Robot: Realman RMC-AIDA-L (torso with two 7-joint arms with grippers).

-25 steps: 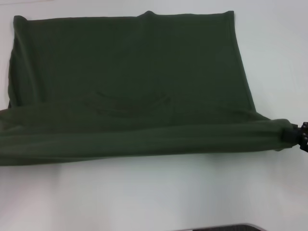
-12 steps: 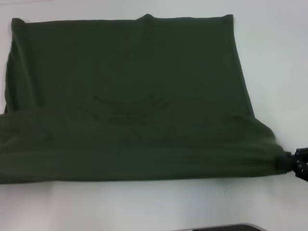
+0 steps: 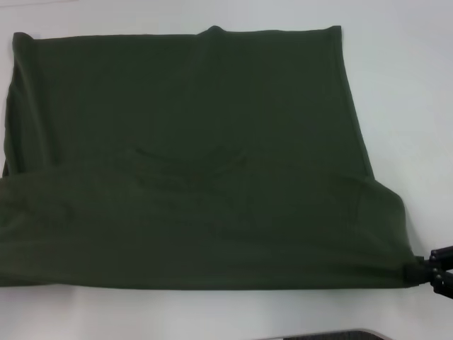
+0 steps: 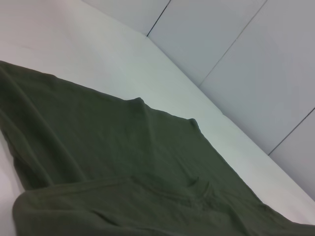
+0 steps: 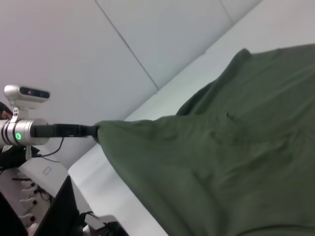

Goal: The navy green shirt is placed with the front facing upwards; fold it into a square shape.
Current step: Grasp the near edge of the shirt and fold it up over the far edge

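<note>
The navy green shirt [image 3: 191,142] lies spread over the white table [image 3: 212,312], plain side up, with no lettering showing. Its near part is doubled over into a wide flap whose edge runs across the front. At the flap's right front corner my right gripper [image 3: 429,273] is shut on the cloth. The left gripper is outside the head view. The right wrist view shows the left gripper [image 5: 92,131] shut on the opposite corner of the shirt [image 5: 221,162], which hangs taut from it. Only the shirt [image 4: 123,162], table and wall panels appear in the left wrist view.
A dark-edged grey part [image 3: 318,334] of my body sits at the table's near edge. Beyond the table's left side stands white equipment [image 5: 44,172]. Grey wall panels rise behind the table.
The right gripper has drawn the flap's corner toward me. The flap's front edge now lies closer to the near table edge, and more cloth covers the layer beneath.
</note>
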